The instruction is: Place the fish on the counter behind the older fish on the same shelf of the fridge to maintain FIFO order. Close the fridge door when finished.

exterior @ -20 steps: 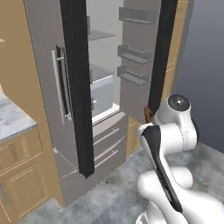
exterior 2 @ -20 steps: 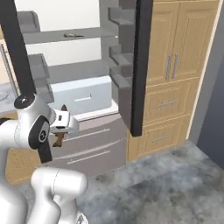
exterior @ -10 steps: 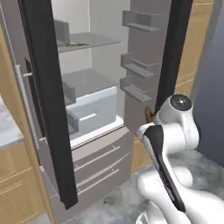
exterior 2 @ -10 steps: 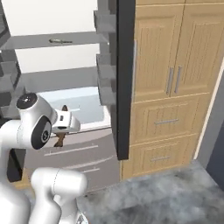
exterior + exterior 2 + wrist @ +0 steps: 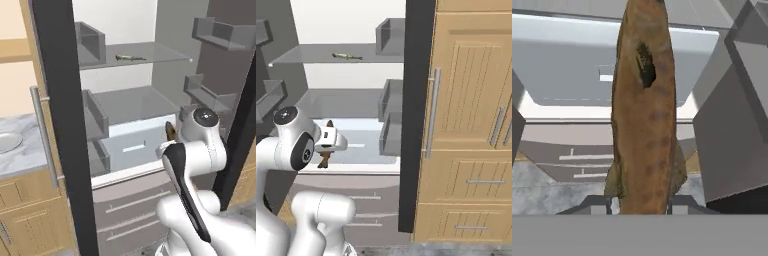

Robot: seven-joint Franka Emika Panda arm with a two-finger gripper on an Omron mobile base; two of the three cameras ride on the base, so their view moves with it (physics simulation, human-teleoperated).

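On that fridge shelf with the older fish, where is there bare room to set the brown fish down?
The shelf is bare behind the older fish, toward the white back wall, and to its right up to the shelf's corner. Left is tighter: a grey door bin crowds that end. The gripper holds the fish lower down.

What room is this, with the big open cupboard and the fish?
Most likely a kitchen: an open fridge with an older fish on its shelf, a marble counter, and wooden cabinets.

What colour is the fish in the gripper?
Warm brown with darker blotches; the fish shows best in the hand view.
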